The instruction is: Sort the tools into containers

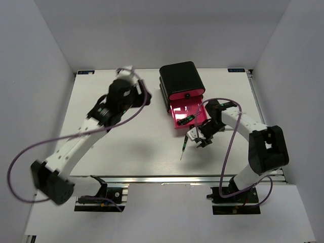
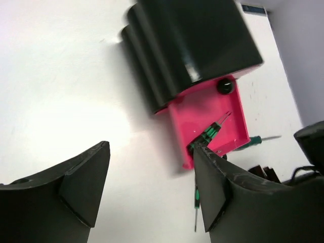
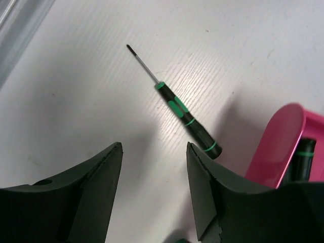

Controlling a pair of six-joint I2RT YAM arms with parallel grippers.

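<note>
Screwdrivers are lying in three spots around the pink drawer. One thin black-and-green screwdriver is lying flat on the white bench, in the middle of the right wrist view. Its tip is pointing to the upper left of that frame, and its handle end is lying near the drawer's rounded pink edge at the lower right. In the top view it is lying just below the drawer, right of centre.

A second thin screwdriver is lying slantwise inside the drawer. The drawer is standing pulled out of the black box at the upper middle of the top view. A round black knob is showing on the pink front just above the open drawer.

A green-handled screwdriver with a bare metal shaft is lying just beside the drawer's lower right corner in the left wrist view.

The left arm is reaching to the upper left of the top view, left of the box. The left jaws are standing apart with nothing between them, and they are framing the box and drawer from a distance.

The right arm is bending in from the right of the top view. The right jaws are hanging over the bench just below the drawer's lower right corner. They too are standing apart and gripping nothing. The screwdriver on the bench is lying beyond their tips, not between them.
</note>
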